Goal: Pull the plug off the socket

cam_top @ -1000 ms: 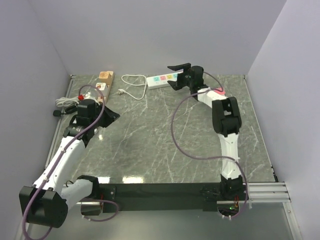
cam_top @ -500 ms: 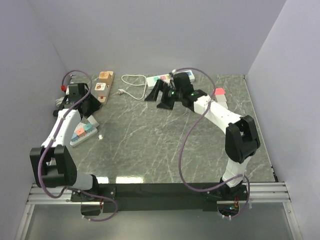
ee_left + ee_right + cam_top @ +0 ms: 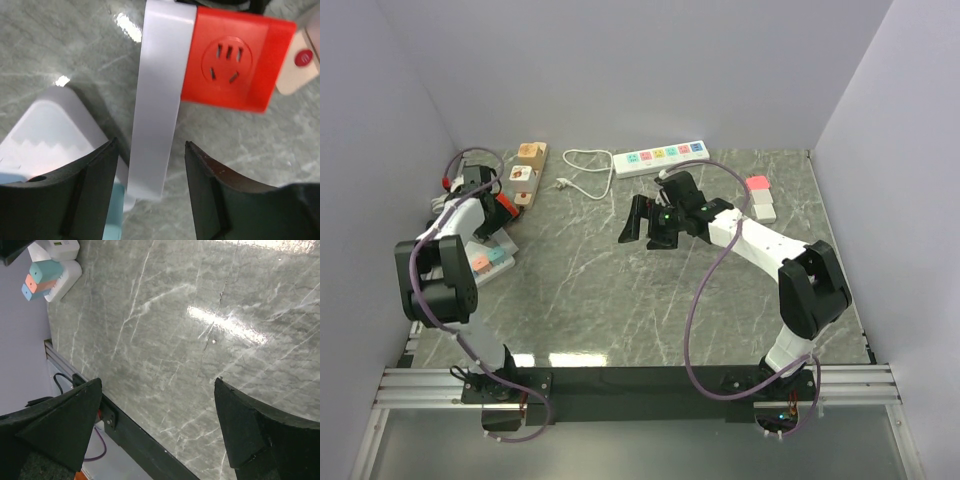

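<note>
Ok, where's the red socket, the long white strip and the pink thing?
Red socket (image 3: 232, 60): left wrist view, on its face with the holes.
White strip (image 3: 660, 157): top view, middle of its row of coloured sockets.
Pink thing (image 3: 756, 184): top view, on its top.

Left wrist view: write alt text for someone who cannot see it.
A white power strip with an empty red socket, its end between two open black jaws, against a grey marble table. Another white strip sits lower left.
</note>
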### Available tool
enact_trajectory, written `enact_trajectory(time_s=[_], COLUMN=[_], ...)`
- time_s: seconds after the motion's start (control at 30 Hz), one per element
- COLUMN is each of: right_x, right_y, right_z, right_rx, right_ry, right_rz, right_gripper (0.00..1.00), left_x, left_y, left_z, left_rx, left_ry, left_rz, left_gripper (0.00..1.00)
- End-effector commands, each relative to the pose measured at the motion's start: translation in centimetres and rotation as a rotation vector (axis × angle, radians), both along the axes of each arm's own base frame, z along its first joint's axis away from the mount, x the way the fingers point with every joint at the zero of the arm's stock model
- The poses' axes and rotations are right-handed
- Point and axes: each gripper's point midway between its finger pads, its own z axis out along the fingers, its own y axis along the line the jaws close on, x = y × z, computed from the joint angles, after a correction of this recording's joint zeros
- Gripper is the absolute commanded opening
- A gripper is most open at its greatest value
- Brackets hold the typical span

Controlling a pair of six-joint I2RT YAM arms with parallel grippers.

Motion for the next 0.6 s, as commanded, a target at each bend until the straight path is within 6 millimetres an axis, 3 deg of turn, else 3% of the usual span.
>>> enact_trajectory(time_s=[0.0, 0.17, 0.3, 0.37, 0.4, 0.47, 0.57], right_x=[-0.3, -0.2, -0.2, -0.3, -0.3, -0.2, -0.3], right_y=[-0.2, -0.3, -0.4, -0.4, -0.5, -0.7, -1.0], right_z=[1.6, 1.5, 1.4, 1.4, 1.5, 1.6, 1.7], right_rx=[0.002, -0.019, -0.022, -0.026, -0.028, -0.034, -0.044], right_ry=[-0.063, -0.065, -0.061, -0.060, -0.059, -0.066, -0.075], right_rz=[0.018, 0.031, 0.028, 0.027, 0.025, 0.020, 0.015], right_gripper=[1.00, 1.00, 1.00, 0.99, 0.99, 0.99, 0.98], left_x=[1.6, 2.4, 3.4, 3.7, 4.0, 3.9, 3.9], left_y=[1.3, 1.3, 0.9, 0.3, 0.0, -0.6, -1.4], left_z=[0.1, -2.2, -3.6, -4.0, -3.8, -3.6, -2.2], left_rx=[0.047, 0.040, 0.016, -0.004, -0.012, -0.037, -0.059], left_ry=[0.000, 0.040, 0.047, 0.036, 0.019, 0.004, -0.038], left_rz=[0.004, -0.020, -0.060, -0.095, -0.108, -0.138, -0.177], left_gripper=[0.61, 0.66, 0.60, 0.48, 0.25, 0.05, 0.01])
